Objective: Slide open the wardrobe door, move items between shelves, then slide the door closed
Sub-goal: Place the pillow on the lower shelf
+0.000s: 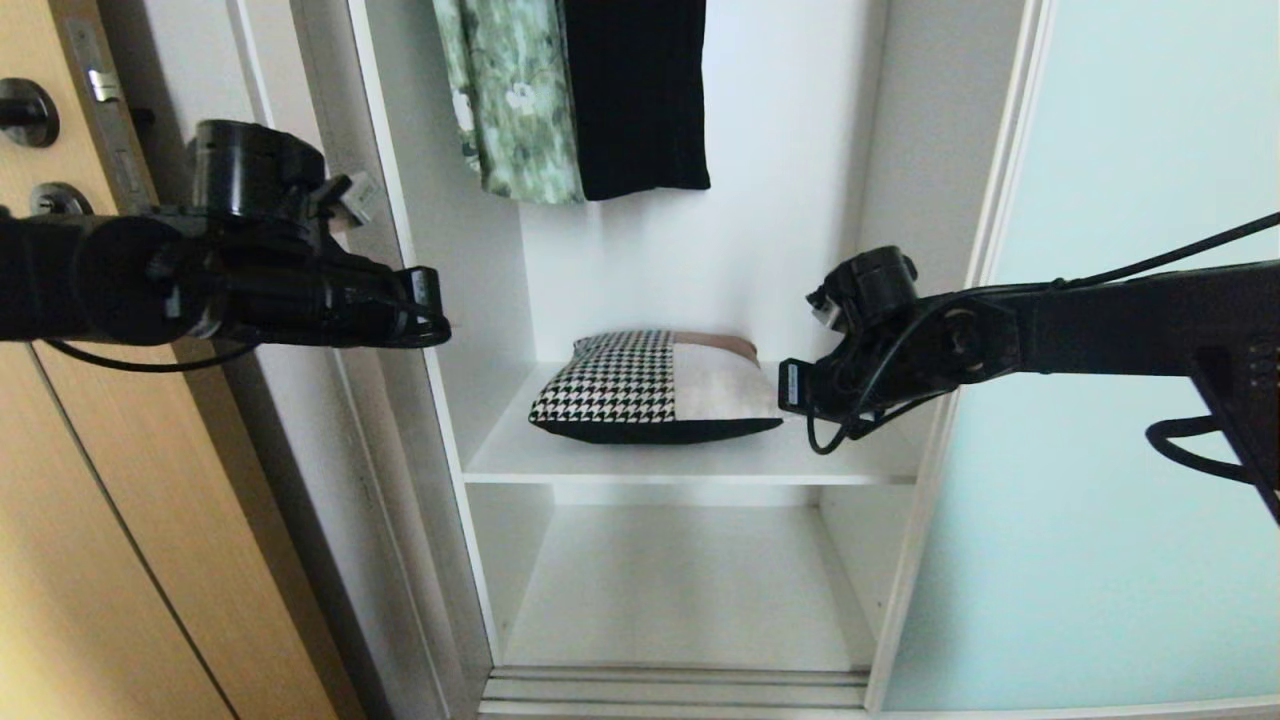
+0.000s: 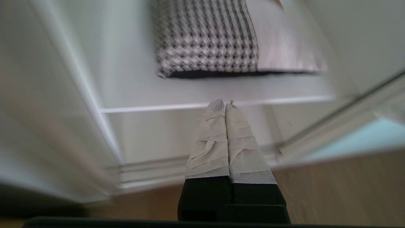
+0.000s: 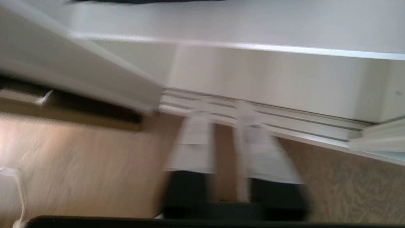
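The sliding wardrobe door [image 1: 1120, 400], a frosted aqua panel, stands slid to the right and the wardrobe is open. One of the items, a cushion in houndstooth, beige and black, lies on the upper of the shelves [image 1: 700, 462]. The lower shelf [image 1: 680, 590] is bare. My left arm [image 1: 250, 270] reaches in from the left, outside the opening. Its gripper [image 2: 224, 103] is shut and empty, to the left of the cushion. My right arm [image 1: 1000, 340] reaches in from the right beside the cushion. Its gripper [image 3: 221, 115] is open and empty, over the floor.
A green floral garment [image 1: 515, 100] and a black one [image 1: 635, 95] hang above the cushion. A tan wooden door [image 1: 60, 500] with black knobs stands at the left. The door track [image 1: 680, 690] runs along the wardrobe's bottom, with wood floor [image 3: 79, 164] before it.
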